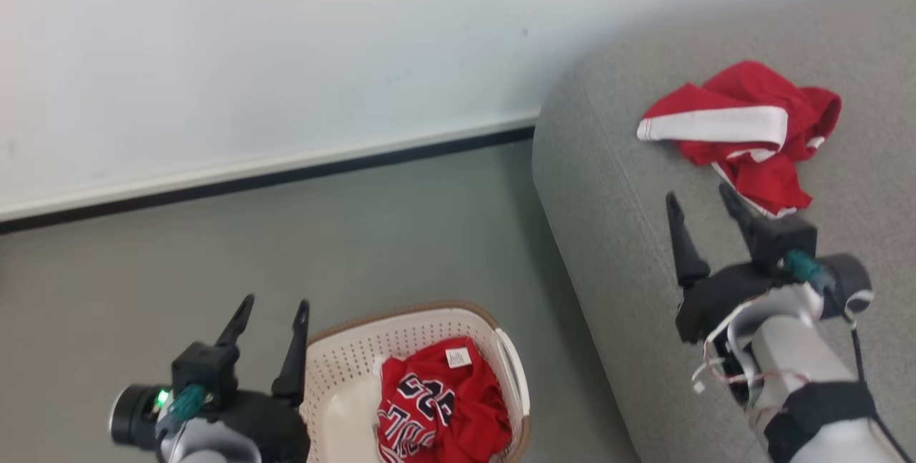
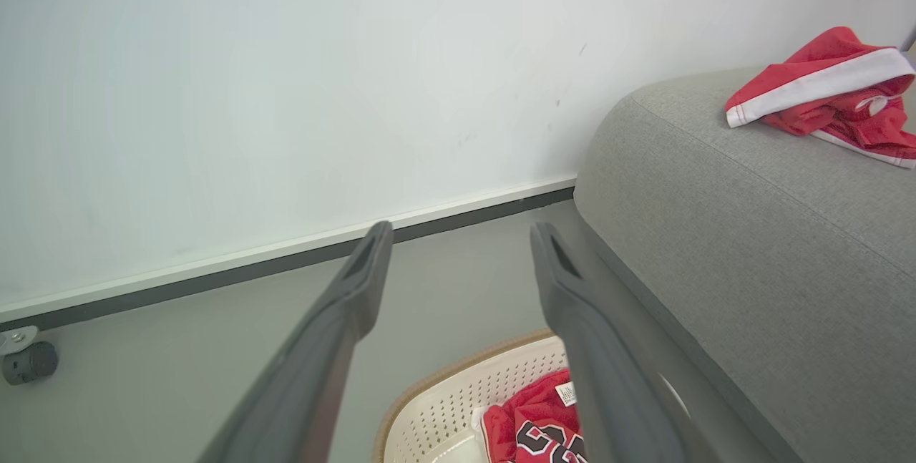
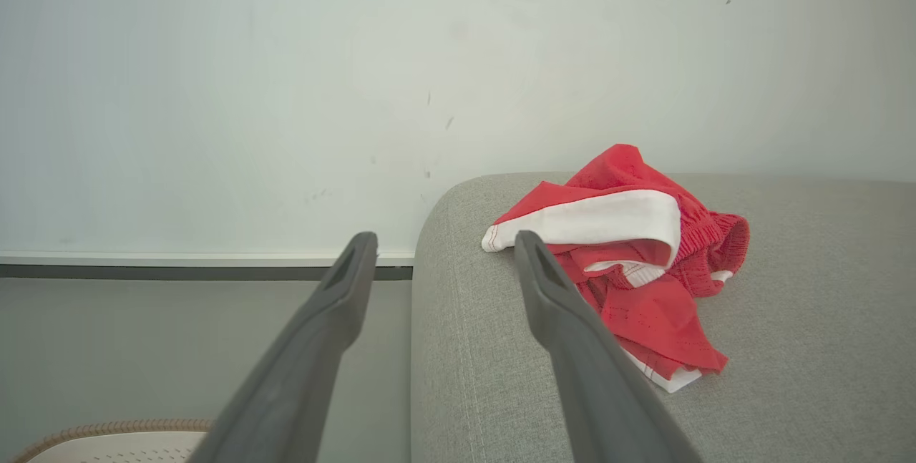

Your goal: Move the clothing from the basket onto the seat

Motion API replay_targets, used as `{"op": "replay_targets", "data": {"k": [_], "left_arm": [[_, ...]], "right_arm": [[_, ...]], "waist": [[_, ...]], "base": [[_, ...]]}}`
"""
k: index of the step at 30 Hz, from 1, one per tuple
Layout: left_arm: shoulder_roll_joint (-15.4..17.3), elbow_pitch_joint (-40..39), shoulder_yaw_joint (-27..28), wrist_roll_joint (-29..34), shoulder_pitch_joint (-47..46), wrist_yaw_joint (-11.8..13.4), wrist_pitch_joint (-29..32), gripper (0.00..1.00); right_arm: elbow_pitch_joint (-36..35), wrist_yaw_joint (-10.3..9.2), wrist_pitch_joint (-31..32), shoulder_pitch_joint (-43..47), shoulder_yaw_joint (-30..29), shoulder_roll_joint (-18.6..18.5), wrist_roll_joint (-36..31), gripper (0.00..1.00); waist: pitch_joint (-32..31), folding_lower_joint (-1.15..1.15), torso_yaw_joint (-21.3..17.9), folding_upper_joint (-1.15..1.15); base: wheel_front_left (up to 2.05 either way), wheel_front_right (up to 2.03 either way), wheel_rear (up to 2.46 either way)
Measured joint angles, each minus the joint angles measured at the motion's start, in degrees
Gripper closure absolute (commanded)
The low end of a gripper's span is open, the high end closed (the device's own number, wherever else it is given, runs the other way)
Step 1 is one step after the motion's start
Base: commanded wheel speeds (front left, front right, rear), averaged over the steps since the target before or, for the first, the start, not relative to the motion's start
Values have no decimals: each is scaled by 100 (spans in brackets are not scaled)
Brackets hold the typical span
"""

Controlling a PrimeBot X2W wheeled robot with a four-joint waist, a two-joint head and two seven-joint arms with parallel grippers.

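Note:
A red piece with a broad white band point(image 1: 744, 135) point(image 2: 834, 91) point(image 3: 637, 262) lies crumpled on the grey seat point(image 1: 615, 184) point(image 2: 737, 234) point(image 3: 465, 348). The red jersey with navy-and-white numbers point(image 1: 436, 402) point(image 2: 537, 427) sits in the cream basket point(image 1: 343, 370) point(image 2: 451, 406) point(image 3: 107, 441) on the floor. My right gripper point(image 1: 703, 200) point(image 3: 445, 245) is open above the seat's edge, just short of the banded piece, holding nothing. My left gripper point(image 1: 275, 305) point(image 2: 461, 234) is open beside the basket's left rim, also holding nothing.
A white wall with a dark baseboard point(image 1: 272, 177) runs behind the grey floor point(image 1: 286, 248). A small caster wheel point(image 2: 28, 359) stands at the wall's foot in the left wrist view. The seat's rounded corner rises right of the basket.

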Motion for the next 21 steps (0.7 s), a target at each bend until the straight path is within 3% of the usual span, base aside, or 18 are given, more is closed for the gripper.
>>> {"op": "replay_targets", "data": {"k": [10,21], "left_arm": [[13,-275,731,1,937,1,0,0],[-152,-714,1146,120,1686,2,0,0]], "right_arm": [[-849,-213,-1,1045,78,208,-14,0],[-2031,-500,-1,2324,-15,278,-19,0]], "waist": [[-593,0,247,1],[-931,1,449,1]], "base": [[0,0,0],[0,0,0]]}}
